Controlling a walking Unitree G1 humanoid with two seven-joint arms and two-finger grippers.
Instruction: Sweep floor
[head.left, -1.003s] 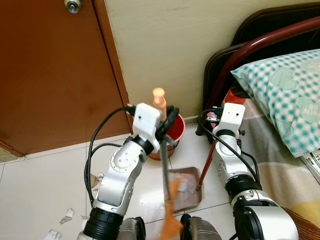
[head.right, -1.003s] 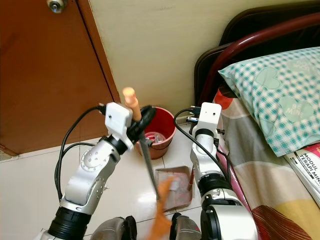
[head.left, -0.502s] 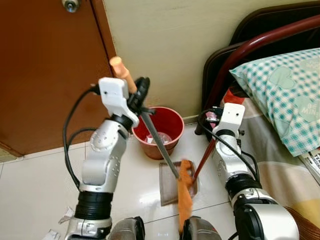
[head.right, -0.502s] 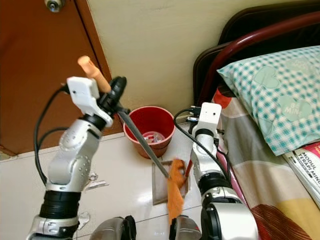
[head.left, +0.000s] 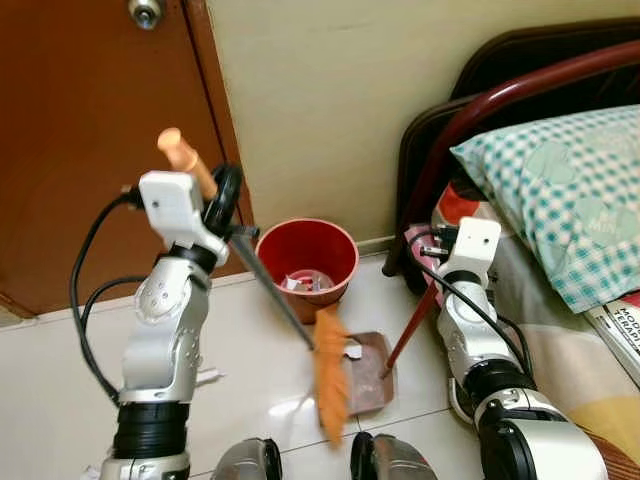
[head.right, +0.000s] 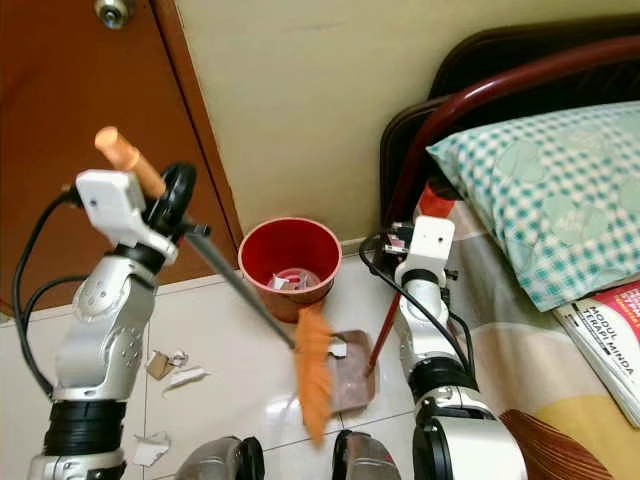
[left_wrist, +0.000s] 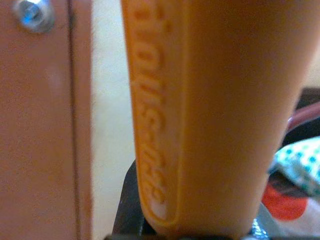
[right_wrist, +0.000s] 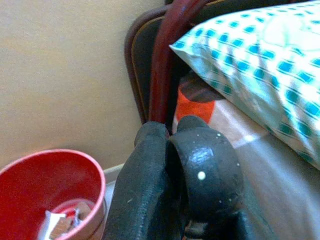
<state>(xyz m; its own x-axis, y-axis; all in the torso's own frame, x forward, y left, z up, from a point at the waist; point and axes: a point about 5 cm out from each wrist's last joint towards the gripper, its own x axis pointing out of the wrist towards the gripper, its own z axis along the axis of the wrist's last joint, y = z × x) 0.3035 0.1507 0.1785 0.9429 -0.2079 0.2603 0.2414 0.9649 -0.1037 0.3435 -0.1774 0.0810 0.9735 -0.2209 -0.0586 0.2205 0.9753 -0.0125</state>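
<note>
The broom (head.left: 328, 375), clamped in the left gripper (head.left: 215, 200), still hangs over the dustpan (head.left: 365, 372); the right gripper (head.left: 440, 240) stays closed on its handle. Scraps (head.right: 170, 368) at nine o'clock look unswept.

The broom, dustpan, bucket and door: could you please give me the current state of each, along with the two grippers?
Broom: lifted and slanted, bristles hanging over the dustpan.
Dustpan: flat on the floor, scraps in it.
Bucket: upright, scraps of litter inside.
Door: closed.
Left gripper: shut on the broom's handle.
Right gripper: shut on the dustpan's red stick.
Paper scraps: lying unswept on the floor.
</note>
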